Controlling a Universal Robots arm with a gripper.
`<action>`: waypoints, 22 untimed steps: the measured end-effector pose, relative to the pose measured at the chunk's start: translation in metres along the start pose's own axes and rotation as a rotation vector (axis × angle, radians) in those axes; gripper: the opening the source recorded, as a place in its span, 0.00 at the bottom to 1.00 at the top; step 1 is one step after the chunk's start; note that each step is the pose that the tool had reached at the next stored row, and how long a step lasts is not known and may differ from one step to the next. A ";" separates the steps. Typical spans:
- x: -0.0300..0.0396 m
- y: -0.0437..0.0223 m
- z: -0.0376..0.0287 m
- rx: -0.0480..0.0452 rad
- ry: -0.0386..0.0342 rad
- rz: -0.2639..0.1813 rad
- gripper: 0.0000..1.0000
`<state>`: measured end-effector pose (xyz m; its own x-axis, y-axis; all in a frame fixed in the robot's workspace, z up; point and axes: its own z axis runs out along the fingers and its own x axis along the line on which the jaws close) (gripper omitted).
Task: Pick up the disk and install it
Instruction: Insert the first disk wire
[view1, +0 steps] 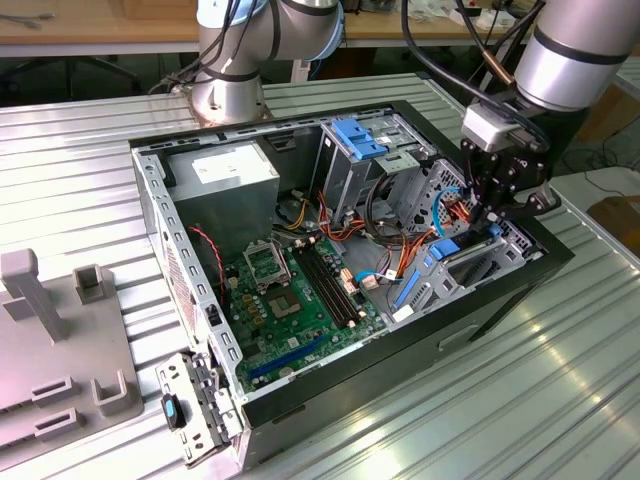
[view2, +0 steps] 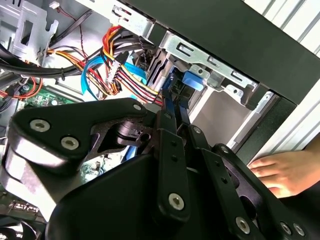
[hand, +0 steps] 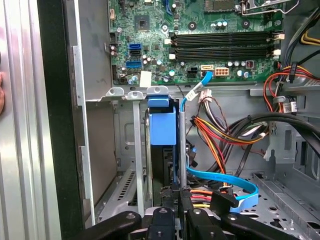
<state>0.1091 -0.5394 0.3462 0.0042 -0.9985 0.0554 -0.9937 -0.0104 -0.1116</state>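
Note:
The disk (hand: 162, 127) stands on edge in the drive cage (hand: 127, 150) at the corner of the open computer case (view1: 300, 250). In the first wrist view I see its bright blue rail end, with the dark body below it. My gripper (hand: 180, 195) reaches down into that cage, and its two black fingers lie close together on the disk's near edge. In the second wrist view the gripper (view2: 174, 107) pinches a thin blue-edged slab, and the disk's blue tab (view2: 194, 80) sits by the cage's metal lip. In the exterior view the gripper (view1: 492, 218) hangs over the case's right-hand bay.
Orange, red and yellow wire bundles (hand: 225, 130) and a blue flat cable (hand: 225, 180) crowd the space beside the cage. The motherboard (view1: 290, 290), power supply (view1: 225, 175) and a pale-blue bracket (view1: 358, 135) fill the case. A person's hand (view2: 282, 170) rests outside the case wall. A grey fixture (view1: 60, 340) sits on the table.

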 end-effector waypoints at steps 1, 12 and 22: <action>0.0000 0.0000 0.0002 -0.0002 -0.0020 0.000 0.17; 0.0027 -0.0036 0.0012 -0.0060 -0.0126 0.001 0.17; 0.0061 -0.0033 0.0013 -0.0122 -0.0301 -0.003 0.17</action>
<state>0.1126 -0.5455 0.3457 0.0105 -0.9996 0.0258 -0.9950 -0.0131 -0.0994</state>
